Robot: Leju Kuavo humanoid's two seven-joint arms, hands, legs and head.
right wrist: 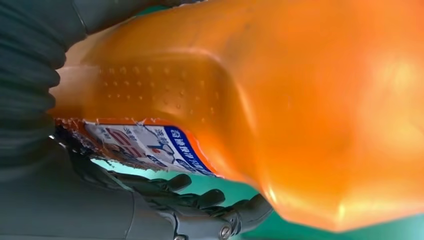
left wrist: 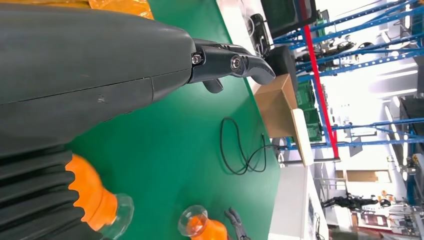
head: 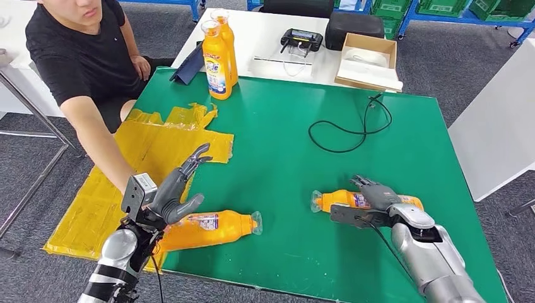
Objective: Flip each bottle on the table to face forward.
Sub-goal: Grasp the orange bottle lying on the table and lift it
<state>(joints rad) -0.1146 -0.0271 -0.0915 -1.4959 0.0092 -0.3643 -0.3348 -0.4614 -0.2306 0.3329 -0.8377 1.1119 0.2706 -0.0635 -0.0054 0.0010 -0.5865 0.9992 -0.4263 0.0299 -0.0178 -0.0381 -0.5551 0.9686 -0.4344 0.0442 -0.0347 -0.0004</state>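
Observation:
Two orange bottles lie on their sides on the green table (head: pixel 284 120). The left bottle (head: pixel 211 228) has its clear cap pointing right, and in the left wrist view its neck (left wrist: pixel 95 200) appears below my hand. My left hand (head: pixel 173 189) hovers over that bottle's base end with fingers (left wrist: pixel 235 62) spread, holding nothing. The right bottle (head: pixel 337 200) has its cap pointing left. My right hand (head: pixel 378 197) is open around its body. In the right wrist view my fingers (right wrist: pixel 200 200) stretch out open along the bottle (right wrist: pixel 280 100) beside its label. Two more orange bottles (head: pixel 217 60) stand upright at the table's far edge.
A person sits at the left, one forearm (head: pixel 101 142) reaching down to the yellow plastic bags (head: pixel 126 170) on the table's left side. A black cable (head: pixel 347 129) loops at the far middle. Behind stand a cardboard box (head: pixel 369 60) and a black controller (head: pixel 301 39).

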